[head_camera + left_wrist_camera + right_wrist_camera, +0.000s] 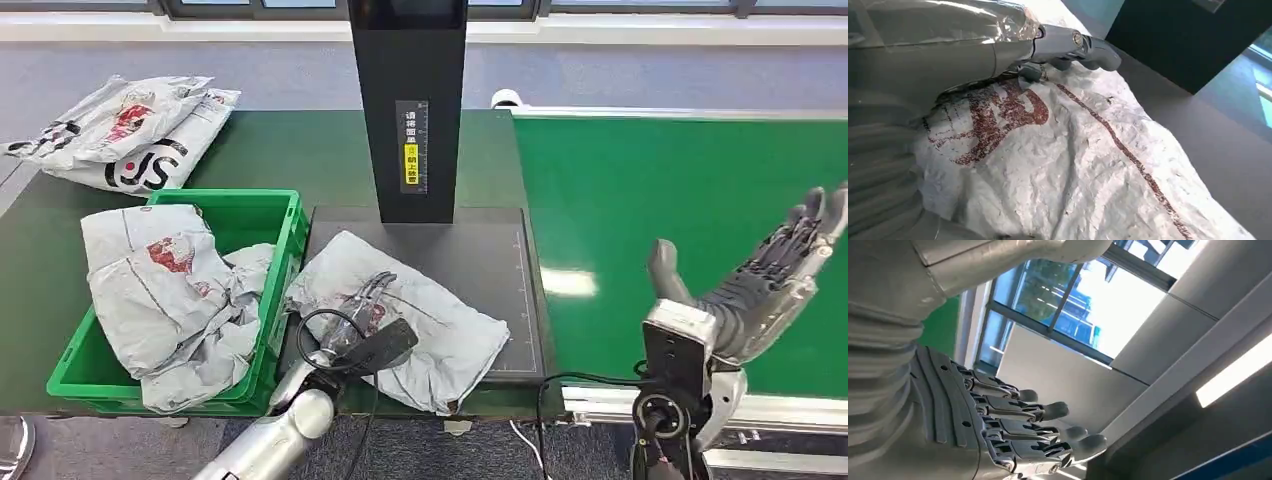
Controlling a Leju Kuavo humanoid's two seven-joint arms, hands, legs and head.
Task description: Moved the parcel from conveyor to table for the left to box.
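Directly under my left hand (pixel 362 305) lies the parcel (pixel 420 335), a crumpled grey mailer with red print, resting flat on the dark pad (pixel 495 265) at the foot of the black post (pixel 408 100) on the tabletop (pixel 270 150). My left fingers (pixel 1073 45) are laid out along its upper face, pressing or resting on the wrapper; I cannot tell from either view whether any fold is pinched between thumb and fingers. The parcel's long axis runs from the edge of the green crate (pixel 290 215) towards the near right corner of the pad, and my fingers lie roughly across that line.

My right hand (pixel 755 290) hangs above the green conveyor (pixel 680 190), fingers spread, palm up, holding nothing (its wrist view looks at window and ceiling). It is well apart from the parcel.

Judgement: the transfer off the conveyor looks complete, and boxing falls to the left hand, which is plainly the nearer. The crate sits just beside the parcel on my left and already holds another mailer (pixel 170 285), so the coming move calls for a firm hold, then a short carry leftwards over the crate wall. A loose, slippery wrapper could slide out.
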